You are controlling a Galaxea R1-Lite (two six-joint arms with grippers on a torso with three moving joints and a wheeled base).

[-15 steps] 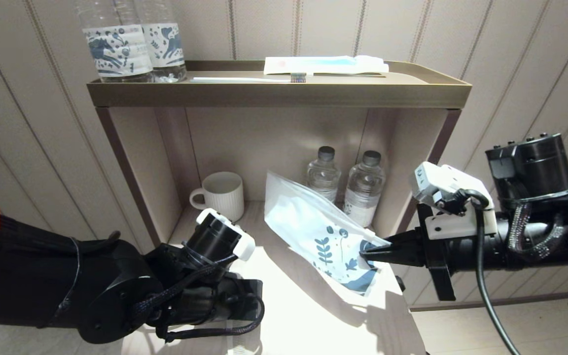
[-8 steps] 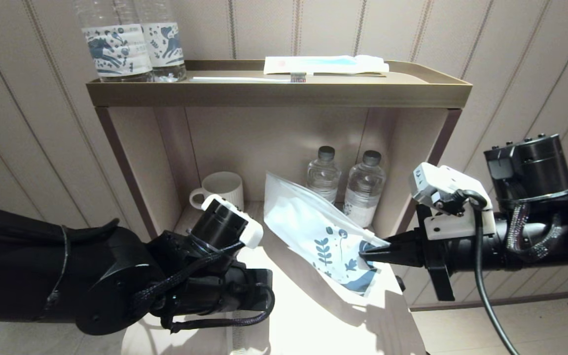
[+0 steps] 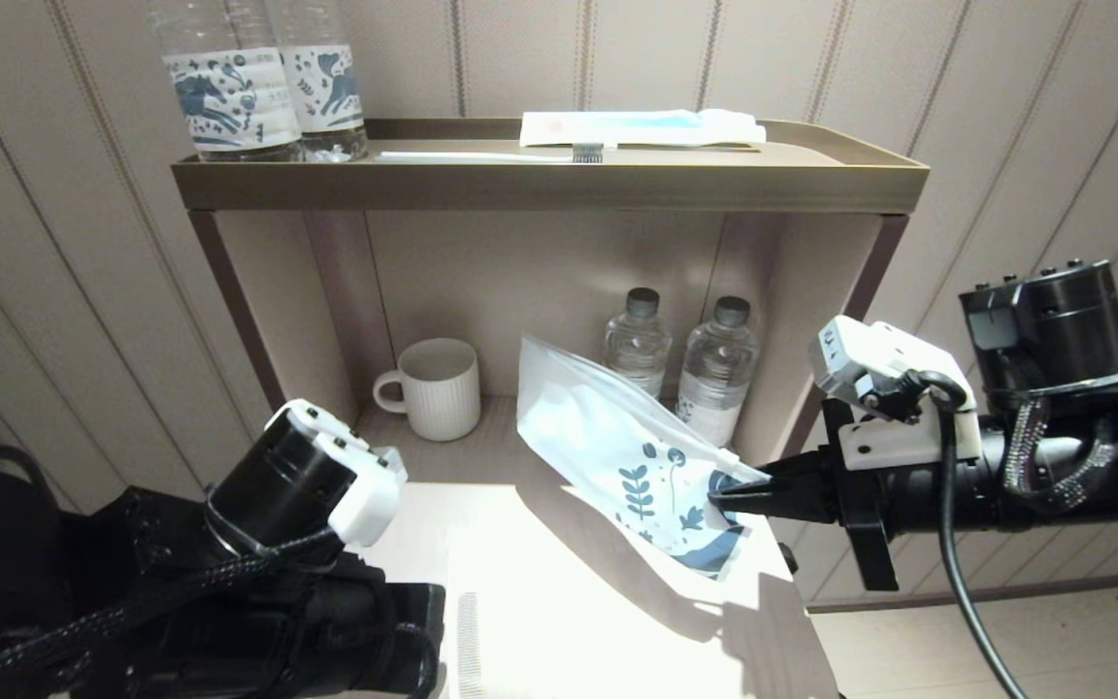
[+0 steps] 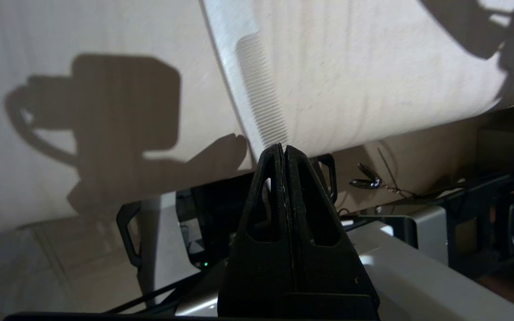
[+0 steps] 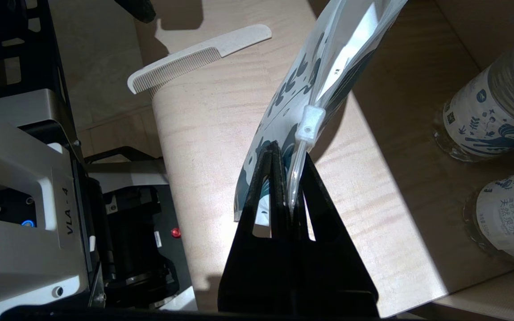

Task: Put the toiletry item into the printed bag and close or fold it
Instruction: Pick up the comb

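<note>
The printed bag (image 3: pixel 617 447) hangs tilted above the table, its leaf-print end lowest. My right gripper (image 3: pixel 714 503) is shut on that printed end, next to the white slider (image 5: pixel 310 125); the wrist view shows the bag (image 5: pixel 301 71) pinched between the right gripper's (image 5: pixel 283 154) fingers. A pale comb (image 3: pixel 467 641) lies flat on the table near the front edge, its toothed end (image 5: pixel 167 73) overhanging. My left gripper (image 4: pixel 282 149) is shut with nothing in it, just off the table's front edge, its tips short of the comb (image 4: pixel 261 107).
A white mug (image 3: pixel 438 386) and two small water bottles (image 3: pixel 637 342) stand in the open shelf behind the bag. On the top tray (image 3: pixel 549 184) are two larger bottles (image 3: pixel 263 83), a toothbrush (image 3: pixel 481 154) and a toothbrush packet (image 3: pixel 641 126).
My left arm has drawn back and to the left, off the table, uncovering the comb at the front edge. The right gripper and the bag have held still.
</note>
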